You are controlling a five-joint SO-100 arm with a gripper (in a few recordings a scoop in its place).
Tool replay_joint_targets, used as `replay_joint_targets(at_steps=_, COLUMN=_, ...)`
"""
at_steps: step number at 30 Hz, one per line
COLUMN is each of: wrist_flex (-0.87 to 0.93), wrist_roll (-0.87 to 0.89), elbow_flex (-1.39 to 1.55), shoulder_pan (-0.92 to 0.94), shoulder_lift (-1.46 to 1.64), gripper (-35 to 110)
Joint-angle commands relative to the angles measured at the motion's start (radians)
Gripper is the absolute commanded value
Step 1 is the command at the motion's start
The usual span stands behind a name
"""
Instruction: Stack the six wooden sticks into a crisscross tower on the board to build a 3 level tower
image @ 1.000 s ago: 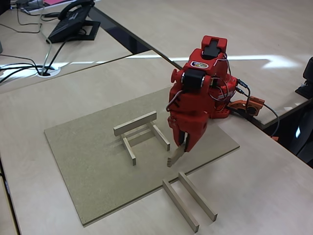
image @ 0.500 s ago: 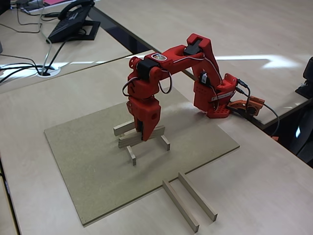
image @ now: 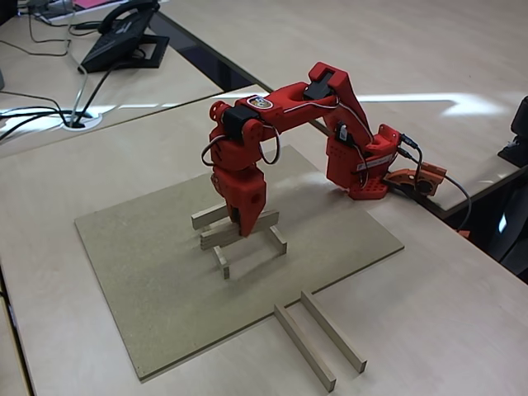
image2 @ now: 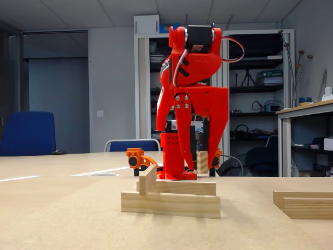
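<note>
Gripping a wooden stick [image: 239, 228] [image2: 202, 162], my gripper [image: 240, 224] [image2: 196, 162] hung over the half-built crisscross tower [image: 239, 235] [image2: 171, 196] on the board [image: 148, 272]. Nearest lay two spare sticks [image: 320, 338] on the table [image: 429, 313], just off the board's edge; beyond sat a desk phone [image: 124, 33].

An office doubling as a robotics lab: pale desks [image: 462, 272] pushed together, a black desk phone [image: 124, 33] with cables dropping through a grommet [image: 80, 120], a blue office chair [image2: 27, 133], open shelving [image2: 255, 104] stacked with gear (contents too small to identify), suspended ceiling tiles [image2: 104, 13] overhead
</note>
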Motion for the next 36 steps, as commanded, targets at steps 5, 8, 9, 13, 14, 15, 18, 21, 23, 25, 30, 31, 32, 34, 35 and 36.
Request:
replay_joint_targets(at_steps=5, wrist_flex=0.023, wrist_roll=0.026, elbow_flex=0.021, shoulder_pan=-0.018, shoulder_lift=0.020, gripper=0)
replay_joint_targets(at_steps=8, wrist_flex=0.018, wrist_roll=0.020, elbow_flex=0.031, shoulder_pan=-0.015, shoulder_lift=0.018, gripper=0)
replay_joint_targets(at_steps=9, wrist_flex=0.018, wrist_roll=0.020, elbow_flex=0.031, shoulder_pan=-0.015, shoulder_lift=0.015, gripper=0)
replay_joint_targets(at_steps=13, wrist_flex=-0.006, wrist_roll=0.021, elbow_flex=0.063, shoulder_pan=-0.020, shoulder_lift=0.014, gripper=0)
replay_joint_targets(at_steps=14, wrist_flex=-0.015, wrist_roll=0.023, elbow_flex=0.072, shoulder_pan=-0.023, shoulder_lift=0.014, gripper=0)
replay_joint_targets(at_steps=15, wrist_flex=-0.021, wrist_roll=0.026, elbow_flex=0.081, shoulder_pan=-0.025, shoulder_lift=0.014, gripper=0)
replay_joint_targets(at_steps=18, wrist_flex=-0.035, wrist_roll=0.037, elbow_flex=0.100, shoulder_pan=-0.034, shoulder_lift=0.014, gripper=0)
replay_joint_targets(at_steps=21, wrist_flex=-0.043, wrist_roll=0.049, elbow_flex=0.109, shoulder_pan=-0.044, shoulder_lift=0.014, gripper=0)
replay_joint_targets(at_steps=23, wrist_flex=-0.052, wrist_roll=0.052, elbow_flex=0.118, shoulder_pan=-0.049, shoulder_lift=0.014, gripper=0)
replay_joint_targets(at_steps=25, wrist_flex=-0.066, wrist_roll=0.055, elbow_flex=0.129, shoulder_pan=-0.052, shoulder_lift=0.014, gripper=0)
replay_joint_targets(at_steps=30, wrist_flex=-0.104, wrist_roll=0.058, elbow_flex=0.156, shoulder_pan=-0.057, shoulder_lift=0.011, gripper=0)
replay_joint_targets(at_steps=31, wrist_flex=-0.109, wrist_roll=0.058, elbow_flex=0.161, shoulder_pan=-0.057, shoulder_lift=0.011, gripper=0)
replay_joint_targets(at_steps=32, wrist_flex=-0.114, wrist_roll=0.058, elbow_flex=0.164, shoulder_pan=-0.058, shoulder_lift=0.011, gripper=0)
replay_joint_targets(at_steps=34, wrist_flex=-0.121, wrist_roll=0.058, elbow_flex=0.172, shoulder_pan=-0.060, shoulder_lift=0.011, gripper=1)
replay_joint_targets(at_steps=35, wrist_flex=-0.124, wrist_roll=0.057, elbow_flex=0.173, shoulder_pan=-0.060, shoulder_lift=0.011, gripper=2)
replay_joint_targets(at_steps=36, wrist_flex=-0.129, wrist_roll=0.054, elbow_flex=0.175, shoulder_pan=-0.060, shoulder_lift=0.011, gripper=2)
